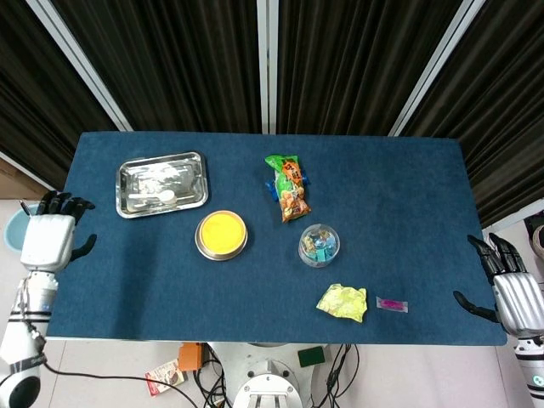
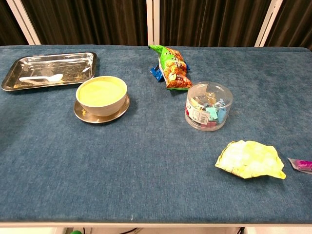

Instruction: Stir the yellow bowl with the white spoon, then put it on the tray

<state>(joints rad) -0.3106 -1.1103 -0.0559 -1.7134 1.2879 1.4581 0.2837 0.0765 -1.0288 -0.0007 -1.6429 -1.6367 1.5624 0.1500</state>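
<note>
The white spoon (image 1: 156,200) (image 2: 41,78) lies flat in the steel tray (image 1: 194,166) (image 2: 85,62) at the table's back left. The yellow bowl (image 1: 222,233) (image 2: 101,94) stands on a metal saucer in front of the tray, to its right. My left hand (image 1: 51,237) hangs open past the table's left edge, well away from the tray. My right hand (image 1: 513,297) is open off the front right corner. Neither hand shows in the chest view.
A green snack bag (image 1: 289,187) (image 2: 170,66) lies mid-table at the back. In front of it stands a clear round tub (image 1: 319,245) (image 2: 208,112) of small items. A crumpled yellow wrapper (image 1: 343,302) (image 2: 250,159) and a pink packet (image 1: 392,303) (image 2: 301,164) lie front right. A blue bowl (image 1: 14,229) sits off the table, left.
</note>
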